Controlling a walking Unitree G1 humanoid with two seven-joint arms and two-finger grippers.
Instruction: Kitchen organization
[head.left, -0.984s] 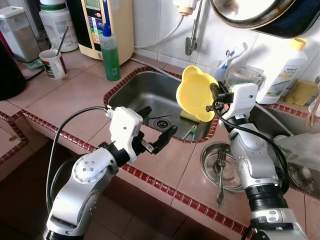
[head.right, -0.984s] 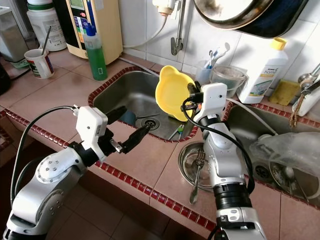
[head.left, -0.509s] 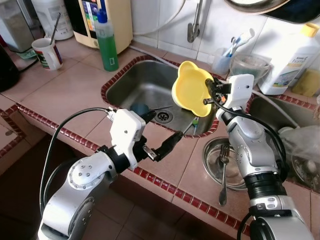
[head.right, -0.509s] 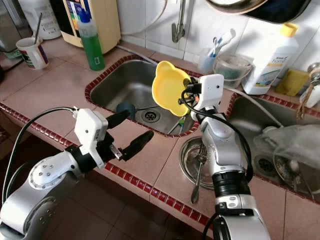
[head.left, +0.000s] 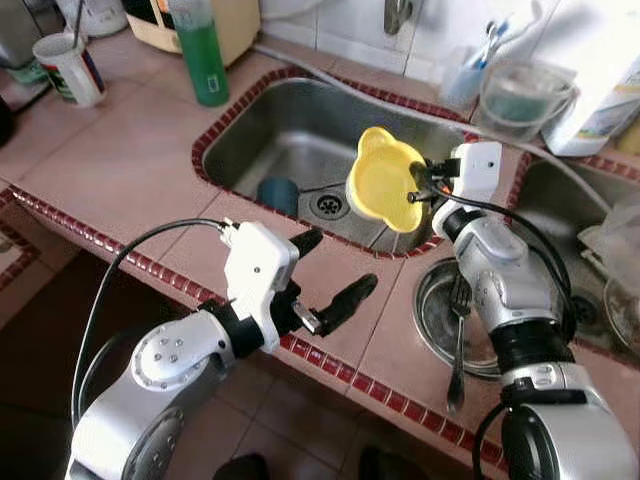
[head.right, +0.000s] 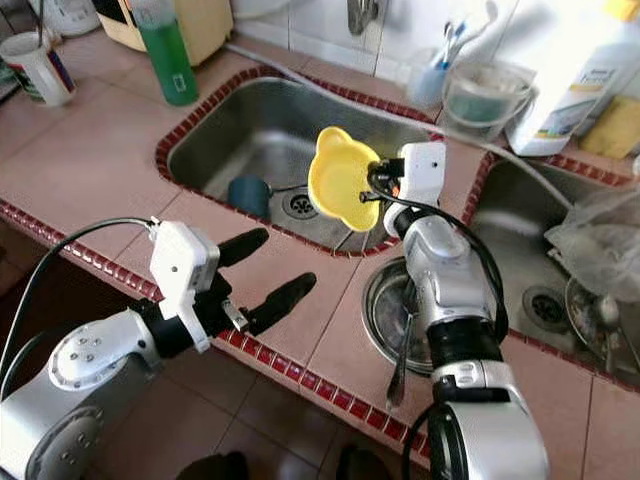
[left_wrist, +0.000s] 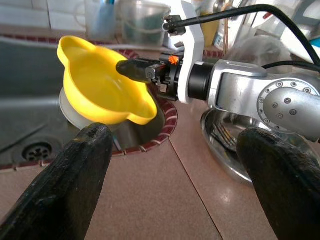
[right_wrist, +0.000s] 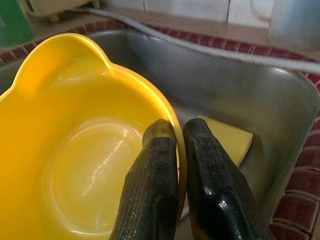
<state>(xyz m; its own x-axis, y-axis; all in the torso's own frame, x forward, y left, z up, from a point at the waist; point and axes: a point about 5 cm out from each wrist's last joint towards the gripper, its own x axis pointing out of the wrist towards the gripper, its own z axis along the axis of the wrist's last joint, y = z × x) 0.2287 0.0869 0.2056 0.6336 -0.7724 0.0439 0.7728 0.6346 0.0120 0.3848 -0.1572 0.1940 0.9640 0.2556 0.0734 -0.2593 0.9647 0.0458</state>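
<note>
Right pincer (head.left: 418, 186): closed on the rim of the yellow bowl (head.left: 383, 180); the right wrist view shows one finger inside the rim and one outside, pressed tight
Yellow bowl: held tilted on its side in the air over the sink (head.left: 270, 125), above the basin's edge at 2 o'clock from the drain (head.left: 328, 205); two ear-like tabs on its rim
Left pincer (head.left: 331, 273): open, fingers spread wide and gripping nothing; it hovers over the tiled bench (head.left: 130, 175) just before the sink's front edge, pointed toward the bowl
Sink contents: a small blue cup (head.left: 277, 193) at 9 o'clock from the drain; a yellow sponge (right_wrist: 230, 138) on the basin floor beneath the bowl
Metal plate (head.left: 436, 312): on the bench at 5 o'clock from the bowl, with a fork (head.left: 457, 335) lying across it, partly hidden by the right arm
Green bottle (head.left: 198, 55): upright on the bench at 10 o'clock from the sink
Mug (head.left: 68, 68): at the far left of the bench, with a utensil standing in it
Clear container (head.left: 516, 98): behind the sink at 1 o'clock, beside a white bottle (head.left: 603, 75)
</note>
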